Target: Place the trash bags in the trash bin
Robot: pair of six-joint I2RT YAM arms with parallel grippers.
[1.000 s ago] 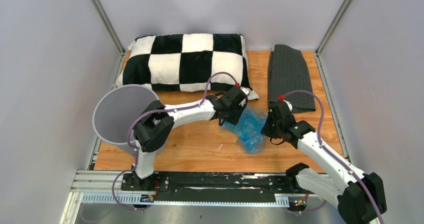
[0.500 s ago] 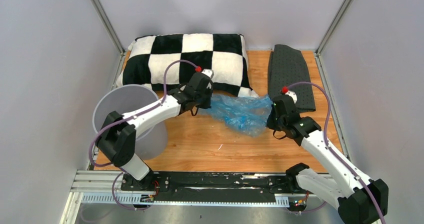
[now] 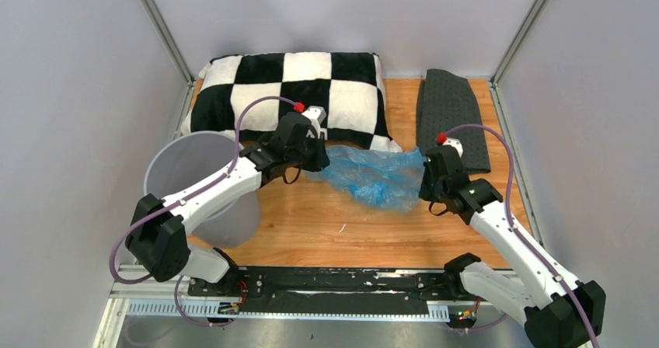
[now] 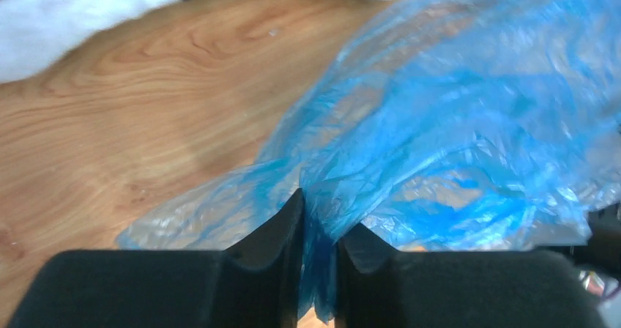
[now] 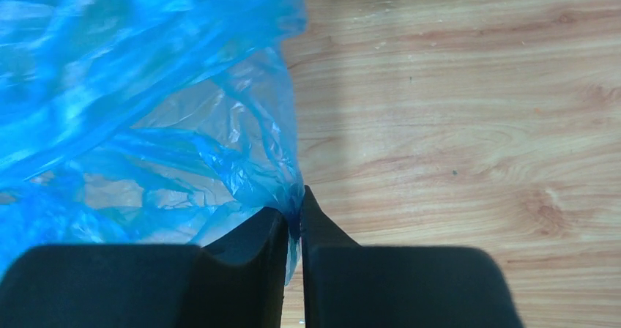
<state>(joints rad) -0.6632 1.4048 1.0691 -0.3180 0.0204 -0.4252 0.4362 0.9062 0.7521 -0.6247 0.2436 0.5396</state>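
At the tabletop's (image 3: 311, 235) near left corner stands the trash bin (image 3: 242, 222), the left arm's forearm crossing above its rim. The trash bag (image 3: 373, 175) is outside it, stretched over the middle of the tabletop. The left gripper (image 4: 318, 218) is clamped on the bag's left end and the right gripper (image 5: 294, 211) pinches its right end. Along the far edge lies a checkered pillow (image 3: 287, 95), with a dark dotted mat (image 3: 451, 119) at the far right corner.

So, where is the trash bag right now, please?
In the top view, the trash bag is stretched mid-table between the left gripper and right gripper, near the checkered pillow.
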